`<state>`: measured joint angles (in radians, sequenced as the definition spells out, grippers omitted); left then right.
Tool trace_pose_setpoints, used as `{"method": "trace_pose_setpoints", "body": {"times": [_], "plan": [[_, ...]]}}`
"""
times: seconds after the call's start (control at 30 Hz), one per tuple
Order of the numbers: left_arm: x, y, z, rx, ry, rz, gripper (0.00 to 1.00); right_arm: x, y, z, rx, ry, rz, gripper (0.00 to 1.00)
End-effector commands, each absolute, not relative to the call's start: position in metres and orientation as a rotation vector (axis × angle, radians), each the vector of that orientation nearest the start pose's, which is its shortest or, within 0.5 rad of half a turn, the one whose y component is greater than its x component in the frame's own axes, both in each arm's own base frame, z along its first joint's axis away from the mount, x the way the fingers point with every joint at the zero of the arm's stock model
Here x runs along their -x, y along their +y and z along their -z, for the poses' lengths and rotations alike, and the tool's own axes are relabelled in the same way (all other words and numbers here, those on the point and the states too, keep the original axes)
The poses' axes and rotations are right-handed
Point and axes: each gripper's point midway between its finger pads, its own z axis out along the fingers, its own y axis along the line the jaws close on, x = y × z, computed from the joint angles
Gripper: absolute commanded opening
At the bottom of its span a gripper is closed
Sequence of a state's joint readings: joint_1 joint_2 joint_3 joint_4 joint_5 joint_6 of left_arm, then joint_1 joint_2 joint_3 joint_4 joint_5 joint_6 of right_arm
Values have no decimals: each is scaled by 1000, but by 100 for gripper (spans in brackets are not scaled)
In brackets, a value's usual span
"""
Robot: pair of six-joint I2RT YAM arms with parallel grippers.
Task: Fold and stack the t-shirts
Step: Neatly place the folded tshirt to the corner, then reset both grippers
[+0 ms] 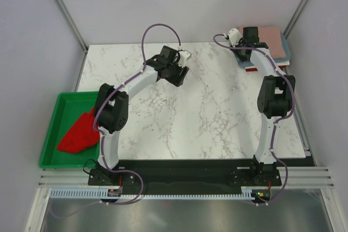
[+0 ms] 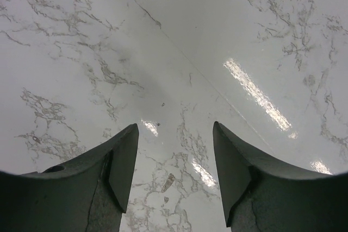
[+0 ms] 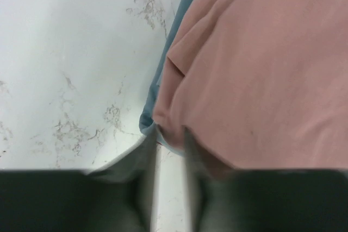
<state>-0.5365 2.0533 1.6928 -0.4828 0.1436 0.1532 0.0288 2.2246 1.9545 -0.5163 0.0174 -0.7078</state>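
The stack sits at the upper right of the top view, with the pink shirt (image 1: pixel 270 39) folded on top and the blue shirt (image 3: pixel 154 107) under it, its edge peeking out on the left side. The right fingers (image 3: pixel 142 158) are at the stack's near corner, just below the pink hem. They look almost pressed together with a thin strip of tabletop (image 1: pixel 217 112) showing between them, but the view is blurred and I cannot tell if they pinch any cloth.

This looks like the moment to leave the stack tidy. If the fingers hold a hem, they should let go fully and lift straight up, since a sideways pull could drag the pink layer off the blue one.

The left fingers (image 2: pixel 117 172) are spread wide and hold nothing, hovering over bare marble at the upper middle of the top view. The red shirt (image 1: pixel 79 133) lies crumpled in the tray (image 1: pixel 49 145) at lower left, not yet folded. It is probably next, and the left arm is closest.
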Motion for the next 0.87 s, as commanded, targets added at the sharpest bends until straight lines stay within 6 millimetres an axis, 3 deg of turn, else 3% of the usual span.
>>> {"method": "trace_pose_setpoints", "body": {"times": [0.0, 0.03, 0.07, 0.23, 0.4, 0.43, 0.5, 0.53, 0.63, 0.83], "plan": [[-457, -287, -130, -899, 2171, 298, 66, -584, -11, -182, 736, 2116, 344, 42], [-458, -285, -130, -892, 2171, 284, 67, -583, -1, -188, 750, 2087, 290, 87], [-460, -285, -131, -885, 2168, 277, 69, -583, 4, -190, 734, 2081, 258, 98], [-471, -277, -156, -820, 2128, 233, 74, -588, 24, -224, 578, 2023, 76, 98], [-490, -254, -209, -711, 2036, 152, 77, -584, 62, -276, 379, 1920, -203, 98], [-493, -248, -215, -704, 2024, 138, 79, -580, 67, -270, 370, 1931, -234, 98], [-493, -243, -222, -702, 2016, 125, 82, -573, 82, -278, 356, 1918, -276, 98], [-492, -239, -223, -708, 2017, 121, 95, -571, 85, -276, 340, 1925, -292, 98], [-488, -233, -225, -710, 2019, 115, 95, -563, 91, -271, 275, 1949, -343, 98], [-482, -229, -221, -734, 2028, 109, 96, -544, 108, -250, 312, 1999, -410, 98]]}}
